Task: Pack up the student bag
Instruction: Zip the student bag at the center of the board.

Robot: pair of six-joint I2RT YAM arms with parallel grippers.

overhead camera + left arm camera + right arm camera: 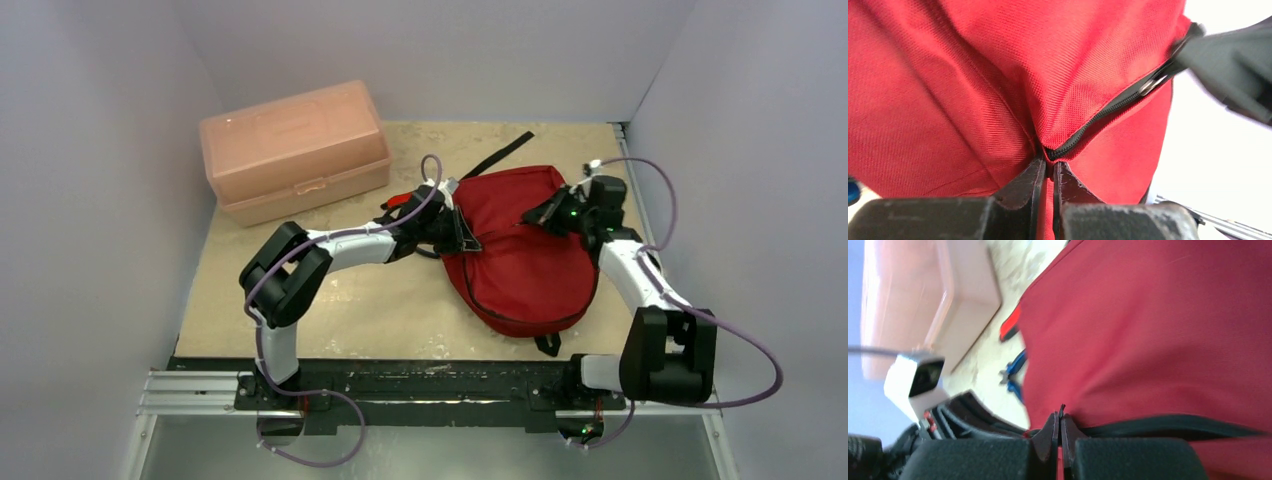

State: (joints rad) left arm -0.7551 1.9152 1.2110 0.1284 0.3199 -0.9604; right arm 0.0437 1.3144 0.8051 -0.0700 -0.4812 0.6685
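A dark red soft fabric backpack [520, 265] is laid on the tan worktop [380, 310], right of the frame's centre. Its fabric at the end of the black zipper [1088, 125] is pinched by the left jaws. The metal zipper pull [1152, 86] is gripped by the pressed-together right jaws.

**Box and small tools on the table**

We see a pale pink box [295, 150], lid shut, at the far left of the beige table [330, 320]. Nearer us, a red-handled item [1010, 325] and a blue-handled tool [1019, 361] lie close together.
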